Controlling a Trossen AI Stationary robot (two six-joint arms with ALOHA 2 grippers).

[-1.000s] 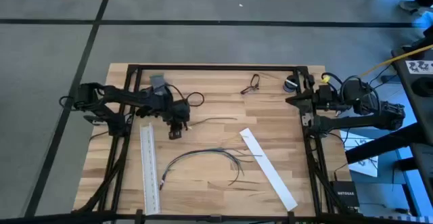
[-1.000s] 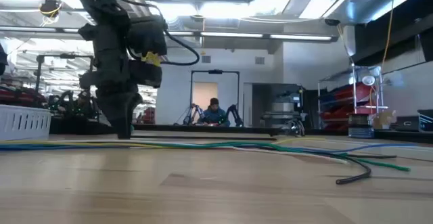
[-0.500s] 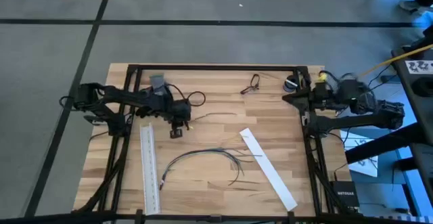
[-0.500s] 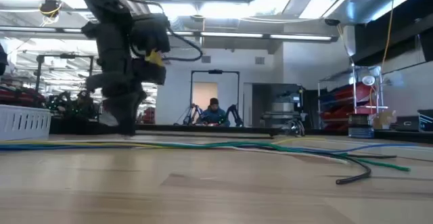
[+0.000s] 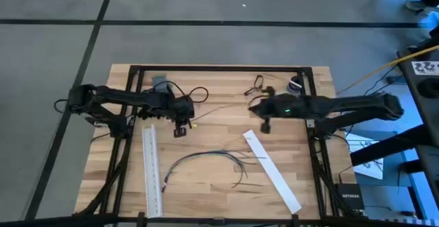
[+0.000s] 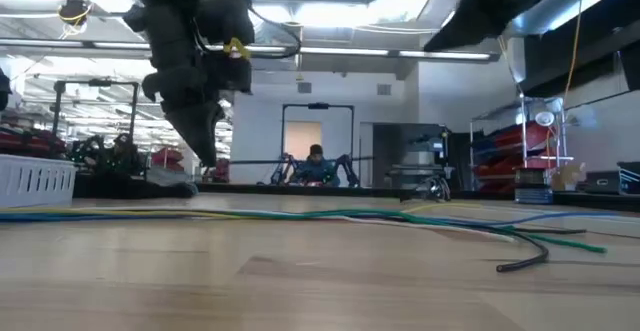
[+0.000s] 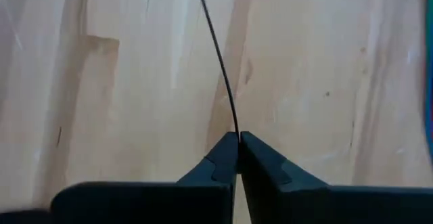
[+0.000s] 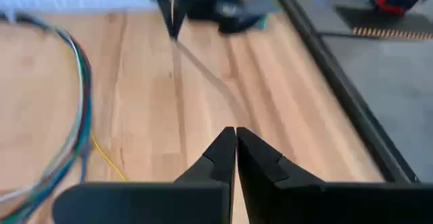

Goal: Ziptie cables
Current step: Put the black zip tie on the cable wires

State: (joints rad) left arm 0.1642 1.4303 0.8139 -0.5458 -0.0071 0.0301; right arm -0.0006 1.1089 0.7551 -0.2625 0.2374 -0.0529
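High view: the cables (image 5: 206, 160) are seen lying loose on the wooden surface (image 5: 219, 186), between the two white strips (image 5: 151, 169), on the near side of both arms. The bundle's long axis runs roughly across the surface in a shallow arch, one end curling down beside the left strip, the other splaying into separate strands close to the angled right strip (image 5: 272, 170).

The left gripper (image 5: 180, 125) is held above the surface just beyond the arch's left half, near the top of the left strip. In the left wrist view its jaws are pressed together on a single thin dark strand (image 7: 220, 55) that runs away from the tips; this strand (image 5: 212, 110) is judged to be the fine line trailing toward the far side, apart from the main bundle.

The right gripper (image 5: 265, 124) is reached out over the middle of the surface, beyond the splayed end and just past the top of the right strip. Its jaws are seen closed and empty in the right wrist view.

Relative to the cables, the two grippers are about equally near, each beyond its own end of the bundle. Any coming grasp is judged to need a move toward the near edge, with jaws set across the long axis.
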